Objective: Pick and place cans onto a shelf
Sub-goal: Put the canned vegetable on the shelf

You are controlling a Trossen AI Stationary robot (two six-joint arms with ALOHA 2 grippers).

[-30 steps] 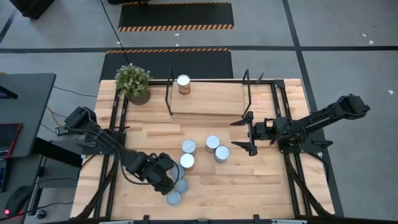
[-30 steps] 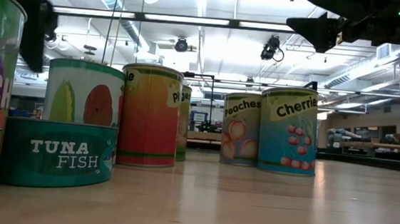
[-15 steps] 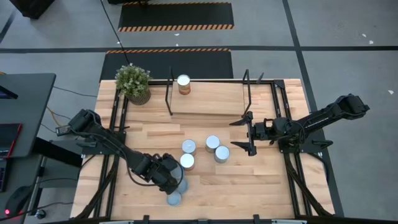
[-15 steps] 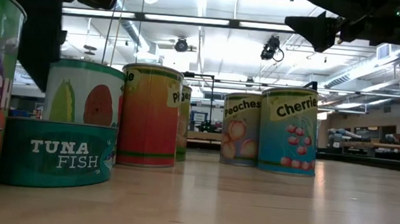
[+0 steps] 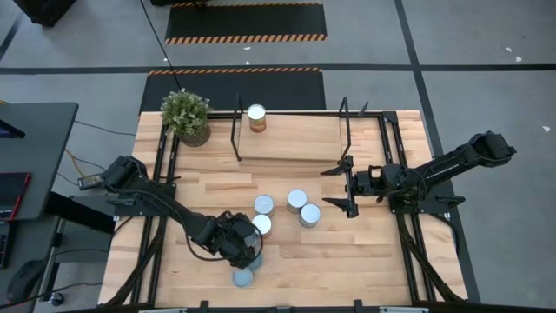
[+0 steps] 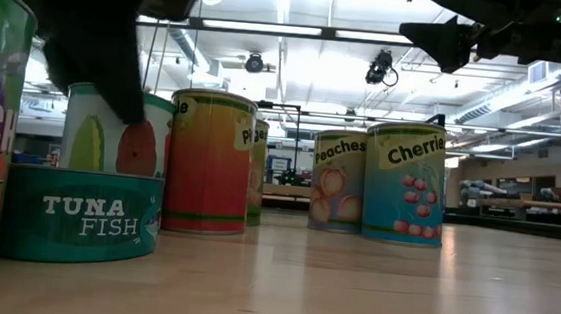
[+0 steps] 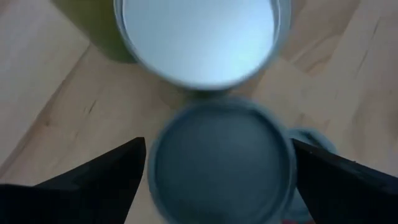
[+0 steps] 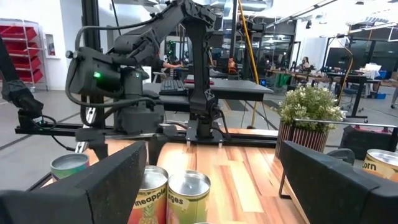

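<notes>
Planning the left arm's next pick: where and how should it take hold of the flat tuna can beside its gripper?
Grip the tuna can across its round side wall, coming straight down from above. It stands upright and low, and the left gripper straddles the taller can next to it, fingers open on either side.

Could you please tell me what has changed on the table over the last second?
The left gripper has slid rightward along the near edge and now hangs over a taller can beside the tuna can, fingers open on either side, nothing gripped yet. The right gripper, open, the can on the shelf, the shelf and the plant have stayed as they were.
</notes>
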